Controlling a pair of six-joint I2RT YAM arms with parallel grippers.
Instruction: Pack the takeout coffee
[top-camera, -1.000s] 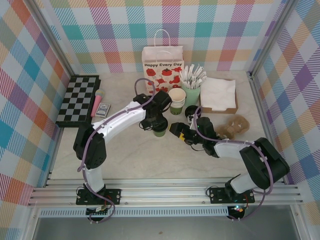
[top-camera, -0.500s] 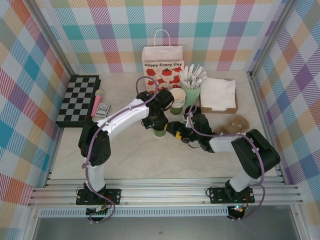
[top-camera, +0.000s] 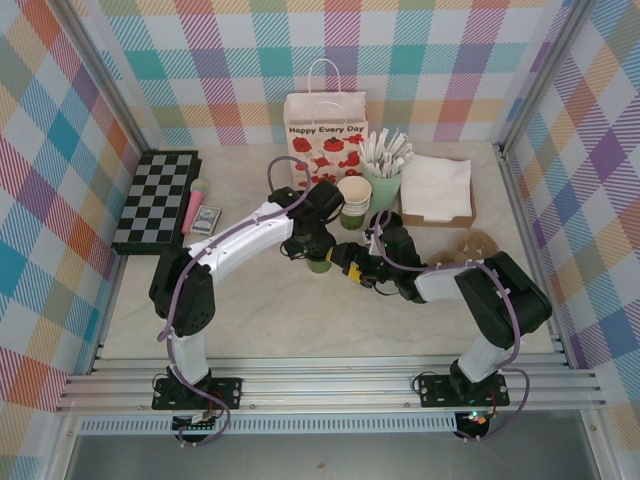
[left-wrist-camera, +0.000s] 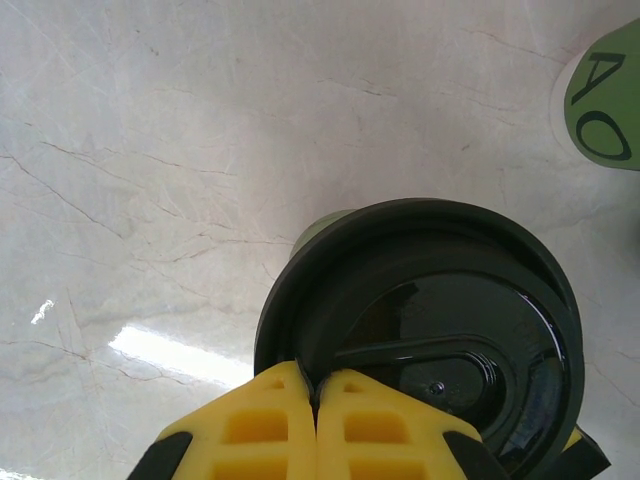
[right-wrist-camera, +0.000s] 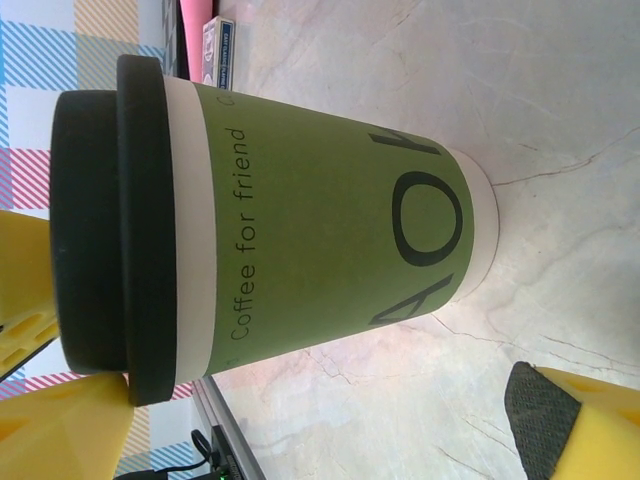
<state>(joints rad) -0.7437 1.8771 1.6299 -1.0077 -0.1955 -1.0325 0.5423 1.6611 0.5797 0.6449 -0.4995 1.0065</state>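
The right claw (top-camera: 346, 268) has slid left across the bench (top-camera: 250, 310) over the past second, closing on the takeout coffee (top-camera: 319, 264), which has kept its spot. The cup stands upright near the middle of the bench, well clear of every edge, outside the white paper bag (top-camera: 325, 135) at the far wall.

From its wrist camera the right claw (right-wrist-camera: 315, 400) is released, fingers spread wide with the green cup (right-wrist-camera: 320, 230) ahead of the gap; whether either pad touches it cannot be told. The left claw (top-camera: 311, 248) hangs over the cup, clenched, its yellow fingertips (left-wrist-camera: 285, 400) pressed together at the near rim of the black lid (left-wrist-camera: 450, 330).

Room is tight on the far side. The stacked cups (top-camera: 353, 200) sit just beyond the coffee, with the mint cup of wrapped sticks (top-camera: 384, 170) and the napkin tray (top-camera: 437, 190) further right. The right arm blocks the right flank. Bare bench lies open to the near side and to the left, as far as the chessboard (top-camera: 155, 198) by the left wall.
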